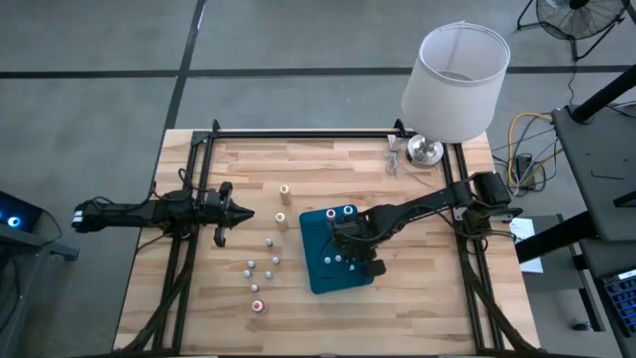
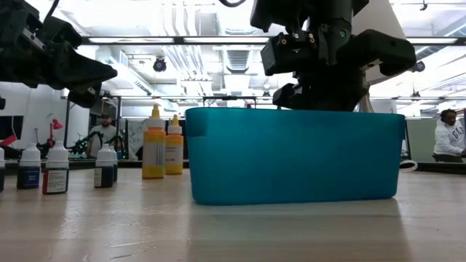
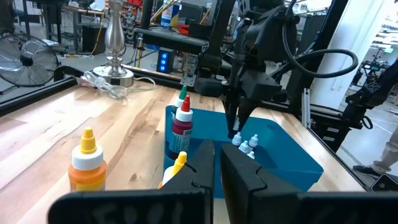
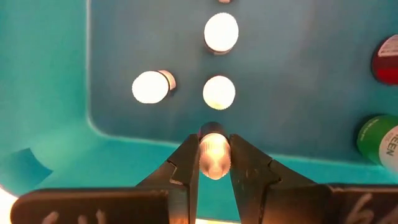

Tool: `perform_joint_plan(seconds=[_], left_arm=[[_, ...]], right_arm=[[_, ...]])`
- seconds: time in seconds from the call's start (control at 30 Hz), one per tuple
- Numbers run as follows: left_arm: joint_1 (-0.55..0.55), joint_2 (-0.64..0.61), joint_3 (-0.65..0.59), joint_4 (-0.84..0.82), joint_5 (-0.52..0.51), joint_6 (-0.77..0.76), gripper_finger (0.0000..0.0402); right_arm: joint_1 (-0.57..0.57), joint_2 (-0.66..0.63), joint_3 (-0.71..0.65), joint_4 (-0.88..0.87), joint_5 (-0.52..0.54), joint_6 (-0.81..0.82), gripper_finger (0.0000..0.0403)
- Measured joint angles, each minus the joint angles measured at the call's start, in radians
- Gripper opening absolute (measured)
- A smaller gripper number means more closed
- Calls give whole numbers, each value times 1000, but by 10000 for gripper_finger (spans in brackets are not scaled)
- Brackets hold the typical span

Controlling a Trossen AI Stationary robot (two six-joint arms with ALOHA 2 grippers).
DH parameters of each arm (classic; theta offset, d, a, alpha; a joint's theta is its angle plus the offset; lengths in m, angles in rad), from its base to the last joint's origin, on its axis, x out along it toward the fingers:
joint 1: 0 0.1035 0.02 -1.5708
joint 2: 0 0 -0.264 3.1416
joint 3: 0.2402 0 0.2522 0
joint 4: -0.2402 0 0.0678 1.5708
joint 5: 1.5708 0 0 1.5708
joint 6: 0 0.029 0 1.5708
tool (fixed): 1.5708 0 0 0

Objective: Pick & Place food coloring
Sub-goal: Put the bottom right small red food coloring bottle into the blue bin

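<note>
A small white-capped bottle (image 4: 213, 154) of food coloring is pinched between the fingers of the right gripper (image 4: 213, 163), which is held over the teal tray (image 1: 316, 276), just inside its wall, with the bottle hanging cap-up so that it can be set down upright. Three more small bottles (image 4: 219, 92) are seen standing on the tray floor beneath it, grouped close together, and two taller bottles with red (image 4: 387, 59) and green (image 4: 377, 138) tops stand at the tray's far end; the new bottle appears to be aimed at the free patch beside the small group. Outside the tray, on the worktop (image 1: 417, 298), further small bottles (image 1: 252, 268) and two orange-topped ones (image 1: 284, 190) are left waiting on the side toward the left arm, with a pink-topped one (image 1: 258, 306) nearest the worktop's front edge. The left gripper (image 1: 244, 213) is held well clear of the tray, above the worktop, its fingers pressed together on nothing, presumably so that the right arm's path is not crossed.
</note>
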Motion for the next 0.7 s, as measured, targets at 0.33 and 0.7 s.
perform_joint_plan(seconds=[0.33, 0.7], left_arm=[[0, 0, 0, 0, 0, 0, 0], [0, 0, 0, 0, 0, 0, 0]], right_arm=[[0, 0, -17, 35, 3, -8, 59], [1, 0, -51, 60, 3, -10, 59]])
